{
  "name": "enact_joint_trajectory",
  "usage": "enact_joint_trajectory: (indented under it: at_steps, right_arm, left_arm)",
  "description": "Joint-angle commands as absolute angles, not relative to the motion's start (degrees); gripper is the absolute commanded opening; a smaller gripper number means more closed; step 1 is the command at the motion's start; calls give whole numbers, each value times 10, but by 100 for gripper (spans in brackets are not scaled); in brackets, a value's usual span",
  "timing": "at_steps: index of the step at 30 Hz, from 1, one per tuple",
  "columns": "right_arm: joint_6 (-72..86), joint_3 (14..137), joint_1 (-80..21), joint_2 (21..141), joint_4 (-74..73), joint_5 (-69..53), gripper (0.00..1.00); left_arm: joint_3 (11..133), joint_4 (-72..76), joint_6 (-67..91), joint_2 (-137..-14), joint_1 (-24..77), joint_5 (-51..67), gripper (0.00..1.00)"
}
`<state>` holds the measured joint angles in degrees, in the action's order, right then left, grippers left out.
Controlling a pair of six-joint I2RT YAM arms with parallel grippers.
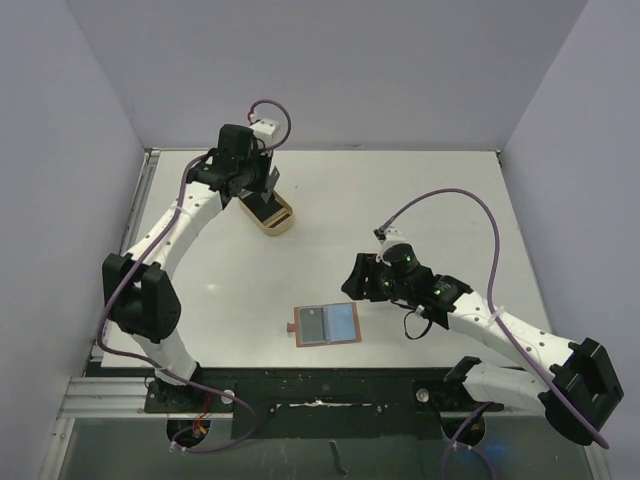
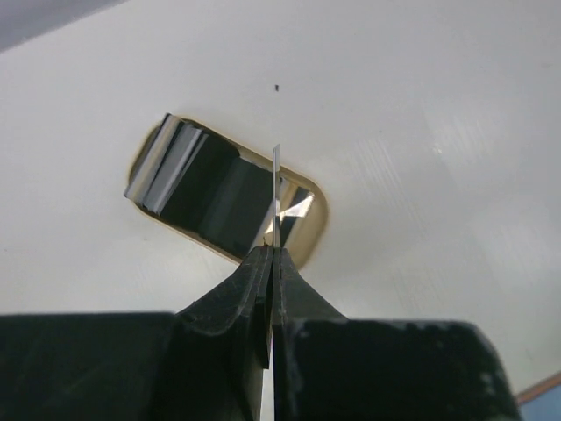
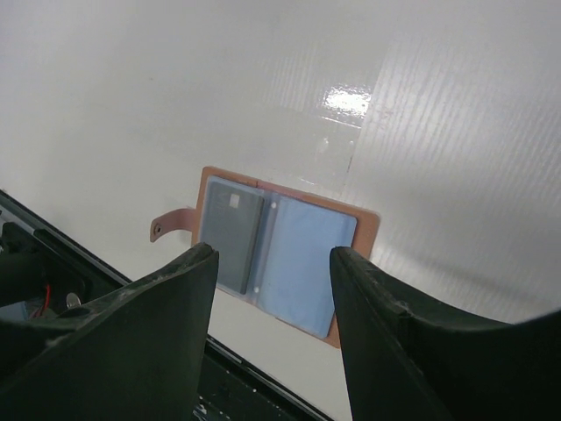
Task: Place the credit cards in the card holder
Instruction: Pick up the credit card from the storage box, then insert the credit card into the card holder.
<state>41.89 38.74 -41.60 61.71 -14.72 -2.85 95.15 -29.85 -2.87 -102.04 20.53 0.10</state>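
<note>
The brown card holder (image 1: 327, 323) lies open near the table's front edge, blue-grey inside, and it also shows in the right wrist view (image 3: 280, 250). A grey credit card (image 3: 229, 233) sits in its left pocket; the right pocket holds nothing. My right gripper (image 3: 273, 289) is open and empty, just right of the holder (image 1: 352, 277). My left gripper (image 2: 273, 256) is shut on a thin credit card (image 2: 276, 189) seen edge-on, held above the tan oval tray (image 2: 312, 219). Dark and silver cards (image 2: 188, 175) lie in that tray.
The tan oval tray (image 1: 285, 217) stands at the back left of the white table, under the left gripper (image 1: 258, 185). The table's black front rail (image 1: 330, 382) runs just below the holder. Grey walls close in the back and sides.
</note>
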Motion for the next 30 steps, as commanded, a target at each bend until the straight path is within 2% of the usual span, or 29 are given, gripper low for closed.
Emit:
enact_joint_trajectory:
  at_steps: [1,8,19,30]
  right_arm:
    - [431,387,-415,609,-165,7,54]
    - [436,379,-420,626,-188,18,52]
    - [460,390,-437,683,-197,26,49]
    - [486,401,-451,746,-207,49,44]
  left_arm:
    - [885,-273,105,-937,199,82,0]
    - [714,-205,240,-838,194,198,0]
    - [520,-97,393,-742,204,299,0]
    - [406,-8,488,-725,275,302,0]
